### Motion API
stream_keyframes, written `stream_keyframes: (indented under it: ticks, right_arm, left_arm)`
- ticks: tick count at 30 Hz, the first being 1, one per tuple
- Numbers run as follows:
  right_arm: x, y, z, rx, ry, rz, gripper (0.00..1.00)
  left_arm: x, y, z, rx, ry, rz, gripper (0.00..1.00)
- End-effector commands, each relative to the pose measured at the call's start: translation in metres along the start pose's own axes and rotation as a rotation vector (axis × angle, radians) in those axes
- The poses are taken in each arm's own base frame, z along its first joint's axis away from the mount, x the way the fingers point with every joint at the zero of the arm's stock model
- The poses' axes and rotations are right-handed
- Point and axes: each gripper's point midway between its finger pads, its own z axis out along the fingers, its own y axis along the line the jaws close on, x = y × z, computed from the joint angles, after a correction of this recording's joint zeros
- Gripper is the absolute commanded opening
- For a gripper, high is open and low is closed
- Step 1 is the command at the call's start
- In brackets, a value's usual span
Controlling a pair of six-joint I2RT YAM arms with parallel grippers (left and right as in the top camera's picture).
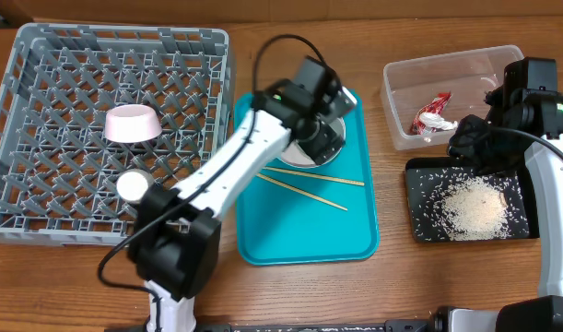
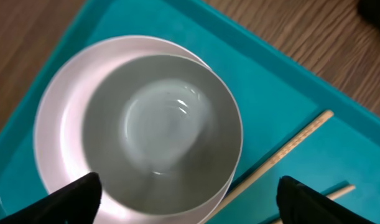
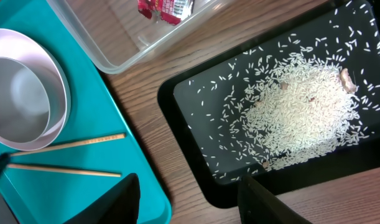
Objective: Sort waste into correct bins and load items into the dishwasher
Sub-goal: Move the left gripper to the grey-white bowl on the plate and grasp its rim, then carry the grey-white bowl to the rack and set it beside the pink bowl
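Currently, at left, the dish rack [image 1: 41,55] holds the pink bowl [image 1: 132,124] and white cup [image 1: 131,185]. At centre, the left fingers [image 2: 78,199] hover spread and empty above the grey bowl [image 2: 158,130]. It is nested on the white plate [image 2: 59,124], so it is judged the first lift; chopsticks [image 1: 309,189] lie beside. At right, the wrapper [image 1: 433,115] sits in the clear tub [image 1: 401,83] and the rice [image 1: 470,207] in the black tray [image 1: 419,198]. The right fingers [image 3: 124,199] are spread and empty.
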Motion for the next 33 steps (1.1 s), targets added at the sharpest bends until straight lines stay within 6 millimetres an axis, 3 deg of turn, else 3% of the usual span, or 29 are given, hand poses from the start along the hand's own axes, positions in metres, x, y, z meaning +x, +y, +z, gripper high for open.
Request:
stream_keyframes:
  ticks: [1,4,7,12,15,19,24,28,33]
  right_arm:
    - [-0.006,0.0,-0.012,-0.005,-0.047,0.002,0.52]
    - [-0.006,0.0,-0.012,-0.005,-0.047,0.002,0.53]
    - [-0.006,0.0,-0.012,-0.005,-0.047,0.002,0.53]
    - [-0.006,0.0,-0.012,-0.005,-0.047,0.002,0.53]
    - [-0.006,0.0,-0.012,-0.005,-0.047,0.002,0.53]
    - [-0.006,0.0,-0.012,-0.004,-0.046,0.002,0.53]
    - [-0.005,0.0,-0.012,-0.003,-0.043,0.002,0.53]
    - [-0.004,0.0,-0.012,-0.002,-0.04,0.002,0.53]
    - [-0.004,0.0,-0.012,-0.002,-0.04,0.002,0.53]
  left_arm:
    - [0.009,-0.002,0.024,-0.039,0.066,0.04,0.83]
    - [0.016,-0.006,0.036,-0.028,0.095,0.045,0.74]
    - [0.024,-0.009,0.048,-0.016,0.129,0.045,0.55]
    - [0.029,-0.011,0.051,-0.005,0.147,0.044,0.46]
    - [0.032,-0.015,0.051,0.011,0.155,0.04,0.32]
    - [0.04,-0.017,0.054,0.02,0.187,0.039,0.23]
    - [0.046,-0.018,0.06,0.028,0.213,0.037,0.21]
    - [0.049,-0.017,0.063,0.019,0.223,0.038,0.04]
    - [0.05,0.004,0.059,-0.101,0.243,-0.013,0.04]
